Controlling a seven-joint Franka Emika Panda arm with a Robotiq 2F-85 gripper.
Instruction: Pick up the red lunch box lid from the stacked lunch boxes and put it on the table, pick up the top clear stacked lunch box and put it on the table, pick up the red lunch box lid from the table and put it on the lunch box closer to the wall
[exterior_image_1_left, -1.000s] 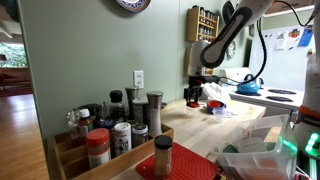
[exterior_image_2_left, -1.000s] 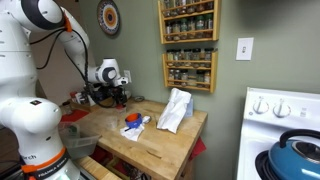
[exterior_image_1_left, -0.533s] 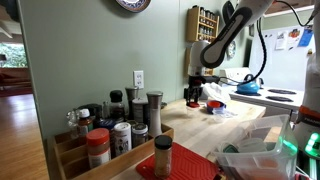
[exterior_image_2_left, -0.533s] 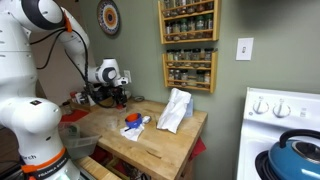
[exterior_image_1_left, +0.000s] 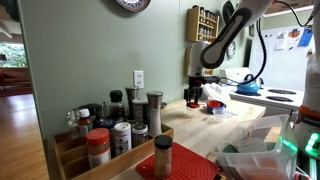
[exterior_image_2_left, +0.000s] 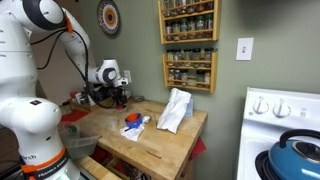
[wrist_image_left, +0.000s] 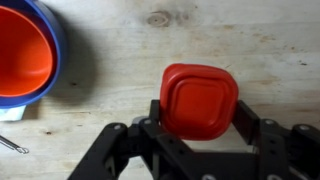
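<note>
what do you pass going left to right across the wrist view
red dish nested in the blue bowl at the left edge → bare table → red lunch box lid

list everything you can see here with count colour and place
red lunch box lid: 1, red, between the gripper's fingers
table: 1, light wood, beneath the lid
dish: 1, red, nested in the blue bowl
blue bowl: 1, blue, on the table
white bag: 1, white, on the table
spice racks: 2, wooden, on the wall
spice jars: several, mixed, foreground tray
kettle: 1, blue, on the stove
stove: 1, white, beside the table
arm: 1, white
gripper: 1, black, jaws against the lid's sides
</note>
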